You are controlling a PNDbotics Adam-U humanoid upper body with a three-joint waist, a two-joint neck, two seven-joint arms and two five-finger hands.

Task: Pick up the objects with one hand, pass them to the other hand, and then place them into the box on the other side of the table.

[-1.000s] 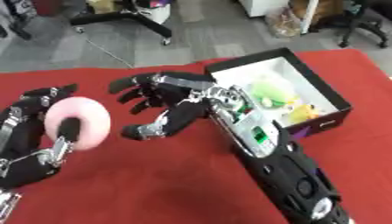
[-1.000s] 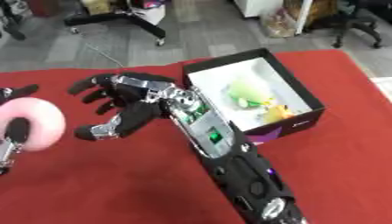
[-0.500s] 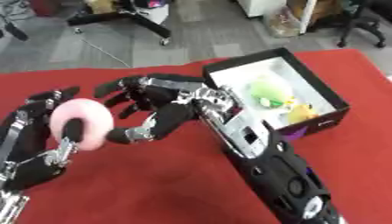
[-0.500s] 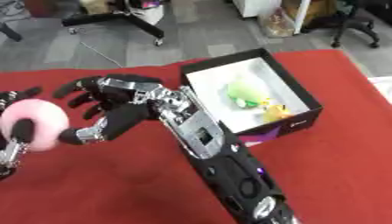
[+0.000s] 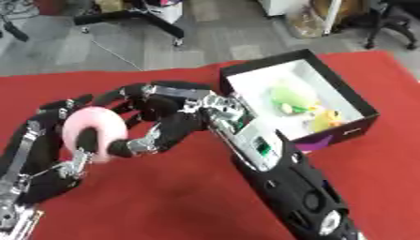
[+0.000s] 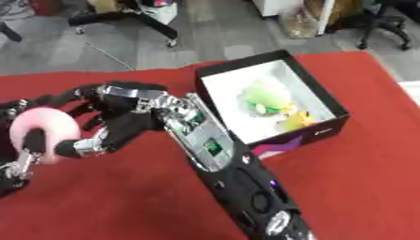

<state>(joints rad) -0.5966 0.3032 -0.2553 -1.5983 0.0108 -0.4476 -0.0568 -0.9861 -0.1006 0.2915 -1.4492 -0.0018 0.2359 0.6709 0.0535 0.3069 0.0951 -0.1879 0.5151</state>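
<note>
A black box (image 5: 357,125) with a white lining stands open on the red table (image 5: 164,197), towards the robot's right and near the far edge. Inside it lie a light green soft toy (image 5: 293,97) towards the middle and a smaller yellow toy (image 5: 326,121) just beside it, nearer the front wall; what either toy depicts cannot be made out. A patch of purple (image 5: 318,141) shows on the outside of the box's near wall, low against the tablecloth. Well to the left of the box, a pink round toy (image 5: 92,129), like a soft ball, is held up off the table in the left hand (image 5: 49,154), whose fingers curl round the ball from below and behind, one dark finger crossing its front. The right hand (image 5: 168,123) reaches across from the box side, its arm running diagonally up from the lower right corner; its fingers are spread and bent around the ball, the upper ones arching over the top of it and the thumb coming in below, so that the fingertips (image 5: 123,148) sit against or just beside the pink surface. Whether the right hand actually presses on the ball cannot be told. Beyond the table's far edge lies grey floor with the black base of a wheeled chair (image 5: 131,18).
</note>
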